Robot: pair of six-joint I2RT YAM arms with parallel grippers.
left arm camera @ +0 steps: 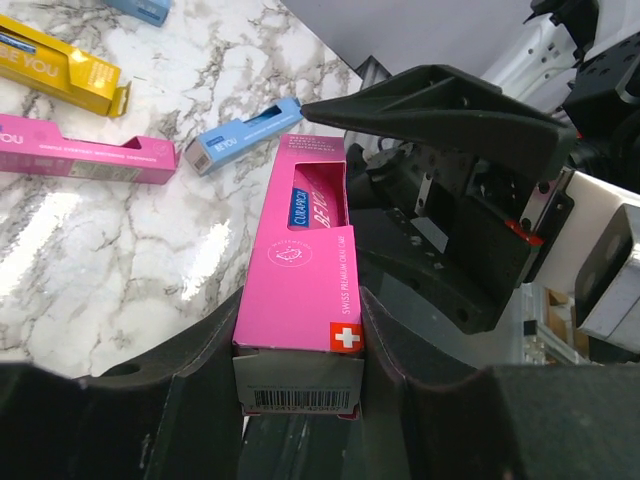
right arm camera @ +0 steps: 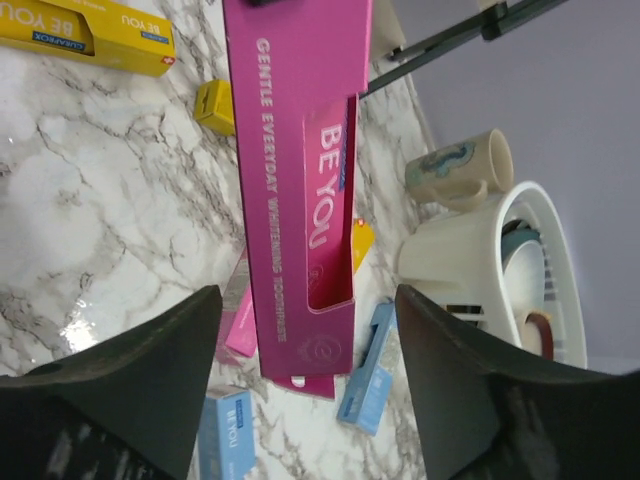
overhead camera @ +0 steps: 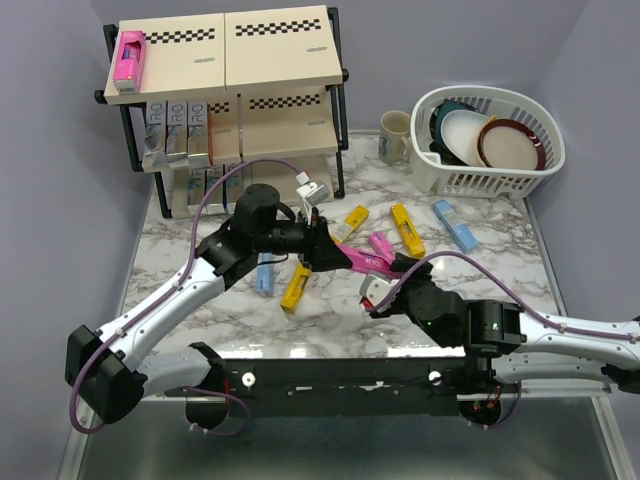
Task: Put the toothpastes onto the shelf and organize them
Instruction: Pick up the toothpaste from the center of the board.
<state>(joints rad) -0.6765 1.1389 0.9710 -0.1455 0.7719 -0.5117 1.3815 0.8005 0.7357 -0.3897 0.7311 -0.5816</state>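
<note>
- The left gripper (overhead camera: 328, 252), at the centre of the top view, is clamped on one end of a pink toothpaste carton (overhead camera: 365, 262).
- The right gripper (overhead camera: 388, 283), just right of centre, stands open, with a finger on either side of that carton's other end and a gap on both sides.
- The shelf (overhead camera: 270, 55), at upper left, carries a second pink carton (overhead camera: 130, 55) on its top board.

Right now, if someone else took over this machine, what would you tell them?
Left end effector: shut on the held pink carton.
Right end effector: open, fingers flanking that carton's other end without touching.
Done: a shelved pink carton on the shelf's top tier; silver cartons standing on the middle tier, more below.
To do: shelve the held one, then the yellow cartons, blue cartons and loose pink carton on the table.
</note>
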